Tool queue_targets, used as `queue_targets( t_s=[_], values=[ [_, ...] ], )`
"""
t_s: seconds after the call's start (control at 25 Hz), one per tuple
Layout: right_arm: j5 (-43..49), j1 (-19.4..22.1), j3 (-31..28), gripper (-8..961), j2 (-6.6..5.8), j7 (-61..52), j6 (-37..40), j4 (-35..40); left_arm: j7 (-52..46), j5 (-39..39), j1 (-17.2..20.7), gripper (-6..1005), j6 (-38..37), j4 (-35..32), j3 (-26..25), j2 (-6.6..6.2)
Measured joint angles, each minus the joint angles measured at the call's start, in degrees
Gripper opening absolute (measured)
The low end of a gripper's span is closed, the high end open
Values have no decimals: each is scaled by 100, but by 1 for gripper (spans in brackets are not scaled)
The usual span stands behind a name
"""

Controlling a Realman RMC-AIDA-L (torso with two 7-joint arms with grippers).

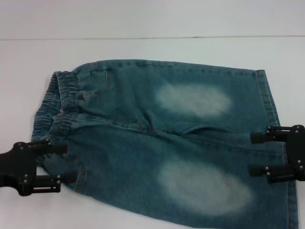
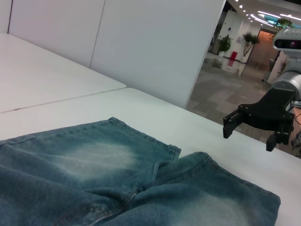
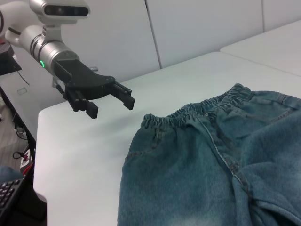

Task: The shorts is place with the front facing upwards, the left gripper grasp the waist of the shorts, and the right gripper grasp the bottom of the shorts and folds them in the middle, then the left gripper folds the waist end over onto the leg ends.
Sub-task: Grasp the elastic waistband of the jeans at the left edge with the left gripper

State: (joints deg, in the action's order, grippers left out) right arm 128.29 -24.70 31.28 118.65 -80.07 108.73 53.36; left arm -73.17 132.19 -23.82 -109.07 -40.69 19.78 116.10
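Left claw (image 1: 62, 162), fingers spread, hovers at eight o'clock by the waist (image 1: 64, 98); right claw (image 1: 255, 154), likewise spread, waits at four o'clock over the hems (image 1: 269, 102). Shorts (image 1: 167, 143) lie flat on the desk (image 1: 143, 47), ready for gripping.

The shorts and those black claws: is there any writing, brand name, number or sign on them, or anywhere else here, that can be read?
None can be read.
The shorts: plain denim, no label or print showing.
The left gripper and the right gripper: bare black bodies with screws, no lettering.
A red sign or stand in the far hall: too small and blurred to read.
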Motion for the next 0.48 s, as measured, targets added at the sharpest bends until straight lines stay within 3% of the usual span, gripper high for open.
queue_targets(
  t_s=[0.48],
  values=[
    [-6,-11,1,884,16,73,-10,-19,-5,0,-9,856,21,-15,8,0]
  ],
)
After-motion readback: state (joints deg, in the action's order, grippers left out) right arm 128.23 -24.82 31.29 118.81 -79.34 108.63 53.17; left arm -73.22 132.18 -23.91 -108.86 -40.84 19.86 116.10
